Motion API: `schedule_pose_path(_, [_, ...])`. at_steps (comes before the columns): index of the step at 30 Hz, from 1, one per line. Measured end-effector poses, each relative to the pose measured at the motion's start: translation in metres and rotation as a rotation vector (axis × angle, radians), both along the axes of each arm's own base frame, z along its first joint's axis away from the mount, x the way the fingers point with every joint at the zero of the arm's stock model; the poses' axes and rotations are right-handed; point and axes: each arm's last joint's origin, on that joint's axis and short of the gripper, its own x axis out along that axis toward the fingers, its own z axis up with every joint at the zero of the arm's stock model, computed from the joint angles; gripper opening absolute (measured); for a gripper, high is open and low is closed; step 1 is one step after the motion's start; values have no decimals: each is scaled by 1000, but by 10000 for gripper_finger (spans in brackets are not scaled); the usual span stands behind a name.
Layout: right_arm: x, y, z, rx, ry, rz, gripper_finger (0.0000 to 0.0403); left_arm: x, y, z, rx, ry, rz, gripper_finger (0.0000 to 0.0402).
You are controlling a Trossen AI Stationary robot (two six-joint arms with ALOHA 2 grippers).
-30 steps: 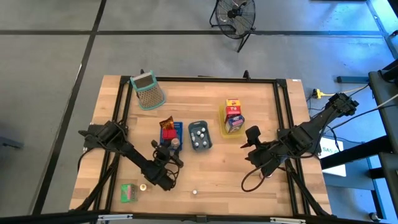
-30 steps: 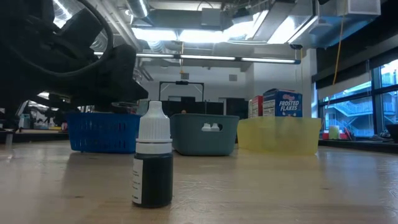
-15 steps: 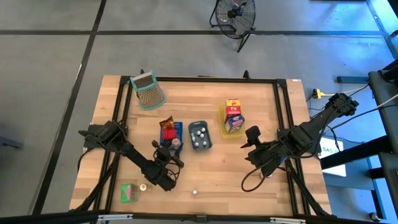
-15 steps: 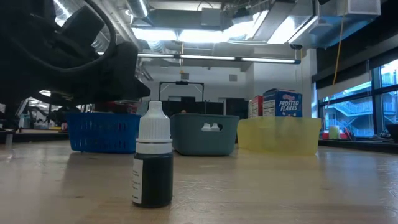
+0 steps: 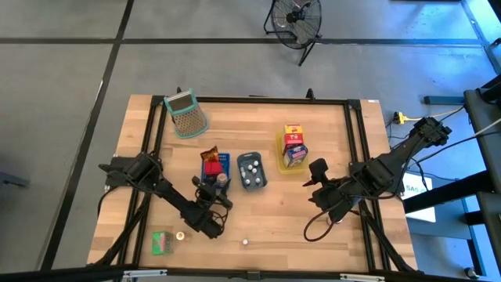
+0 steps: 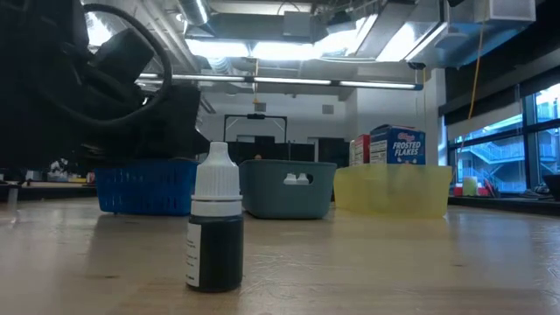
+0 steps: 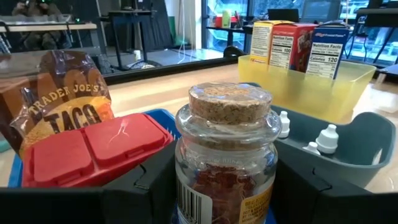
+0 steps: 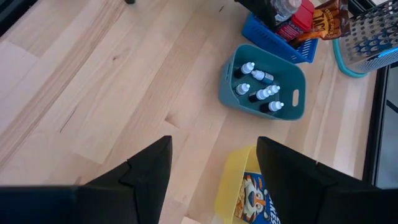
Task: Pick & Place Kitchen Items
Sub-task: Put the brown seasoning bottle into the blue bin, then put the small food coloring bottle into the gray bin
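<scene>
Wooden table [image 5: 266,211] carried three trays. Left gripper [image 5: 217,186] clasped the corked jar [image 7: 228,155] over the blue tray [image 5: 225,160], beside the red tin [image 7: 93,149]. Glass: rigid, slick, breakable; best held round the body. Right gripper [image 5: 316,176] idled, fingers parted, holding nothing.

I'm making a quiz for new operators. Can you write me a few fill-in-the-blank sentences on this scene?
1. The left gripper grips a jar stopped with a ____.
2. The small dropper bottles lie in the ____ bin.
3. The cereal boxes stand in the ____ bin.
4. The right gripper holds ____.

Missing words: cork; grey-blue; yellow; nothing
</scene>
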Motion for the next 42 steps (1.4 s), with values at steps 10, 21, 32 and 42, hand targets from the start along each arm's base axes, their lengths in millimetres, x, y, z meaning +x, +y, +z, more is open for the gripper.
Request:
schedule_pose_path(10, [0, 0, 0, 0, 0, 0, 236, 0, 0, -1, 9, 30, -2, 209])
schedule_pose_path(21, [0, 0, 0, -1, 0, 0, 236, 0, -2, -1, 15, 17, -9, 212])
schedule_pose_path(32, [0, 0, 0, 0, 0, 0, 236, -3, -8, 4, 38, -11, -40, 229])
schedule_pose_path(42, [0, 0, 0, 0, 0, -1, 236, -10, -17, 56, 107, -14, -95, 233])
